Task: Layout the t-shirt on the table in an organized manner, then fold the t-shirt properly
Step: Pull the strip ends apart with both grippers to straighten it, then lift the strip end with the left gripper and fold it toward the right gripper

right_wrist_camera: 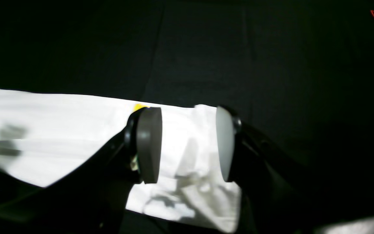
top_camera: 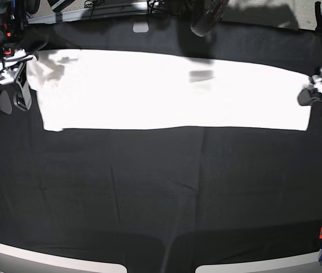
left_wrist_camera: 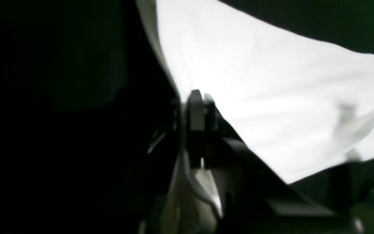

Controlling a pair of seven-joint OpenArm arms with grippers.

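Presently, t-shirt (top_camera: 172, 91): white, lying as a long band across the far half of the table (top_camera: 161, 193), plain side up; long axis runs side to side in the base view, one end at each arm.

Left tool (left_wrist_camera: 197, 107): clenched on the shirt's edge at the end on the base view's right, a fold of white cloth pinched between the closed jaws in the left wrist view. The cloth fans away from the grip toward the far end.

Right tool (right_wrist_camera: 187, 143): released, jaws standing half open, empty. In the right wrist view the rumpled corner of the shirt sits directly between and beneath the two pads (right_wrist_camera: 148, 146); whether they touch the cloth cannot be told. A speck of yellow print shows at the hem there.

Judgement: each arm is nearest its own end. The coming move likely has the left tool folding its end of the shirt in toward the middle.
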